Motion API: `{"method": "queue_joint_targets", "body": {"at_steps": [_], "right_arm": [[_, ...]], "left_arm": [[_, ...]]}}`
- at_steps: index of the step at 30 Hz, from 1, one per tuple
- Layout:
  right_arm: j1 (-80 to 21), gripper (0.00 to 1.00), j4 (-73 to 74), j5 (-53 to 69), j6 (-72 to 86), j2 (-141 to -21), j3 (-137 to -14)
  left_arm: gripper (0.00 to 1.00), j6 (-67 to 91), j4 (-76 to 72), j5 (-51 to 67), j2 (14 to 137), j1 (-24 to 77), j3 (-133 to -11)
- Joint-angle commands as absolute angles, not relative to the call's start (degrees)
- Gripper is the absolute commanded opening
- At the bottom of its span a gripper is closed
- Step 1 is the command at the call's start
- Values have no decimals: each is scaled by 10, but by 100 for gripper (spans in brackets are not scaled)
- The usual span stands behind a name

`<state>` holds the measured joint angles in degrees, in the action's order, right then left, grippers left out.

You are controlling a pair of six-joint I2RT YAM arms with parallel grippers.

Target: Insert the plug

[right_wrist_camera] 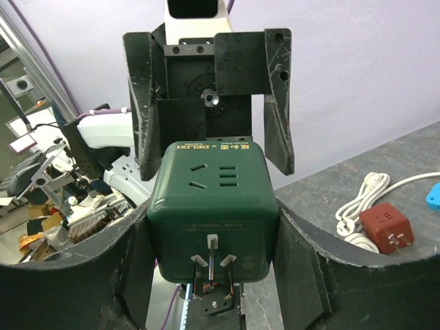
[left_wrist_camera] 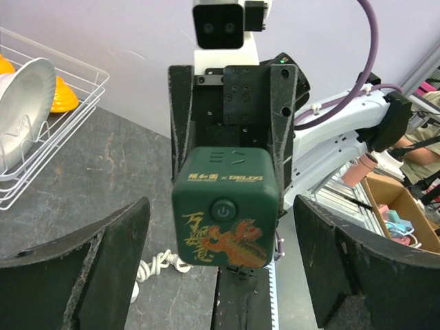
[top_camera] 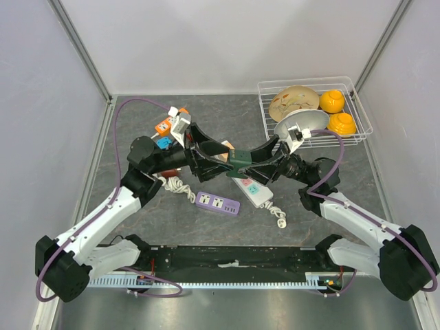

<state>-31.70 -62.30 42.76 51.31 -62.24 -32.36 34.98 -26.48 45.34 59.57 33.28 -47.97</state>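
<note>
Rounded, glossy green plastic cube (right_wrist_camera: 213, 206)

The green socket cube (top_camera: 240, 160) blocks the middle; purple strip (top_camera: 218, 203) and white strip (top_camera: 253, 192) clutter its near side.

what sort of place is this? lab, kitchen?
Probably a robotics lab test cell, not a home: plain white panels box in a grey table, the left arm and right arm are bolted at its near edge, and the props look staged: a purple power strip, a wire dish rack.
</note>
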Motion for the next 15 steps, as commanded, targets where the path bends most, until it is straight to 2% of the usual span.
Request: {"method": "queue_joint_targets", "body": {"at_steps": [1,8,15], "right_arm": [[-318,0,-667,436,516,-627,-320],[-316,0,-666,434,512,-628,-314],[-316,0,-666,432,510,-627,-315]], "left_arm": [[88,347,-271,453,604,345,-511],[78,341,-259,452,616,361,-519],[76,316,-217,439,618,375,-524]]}}
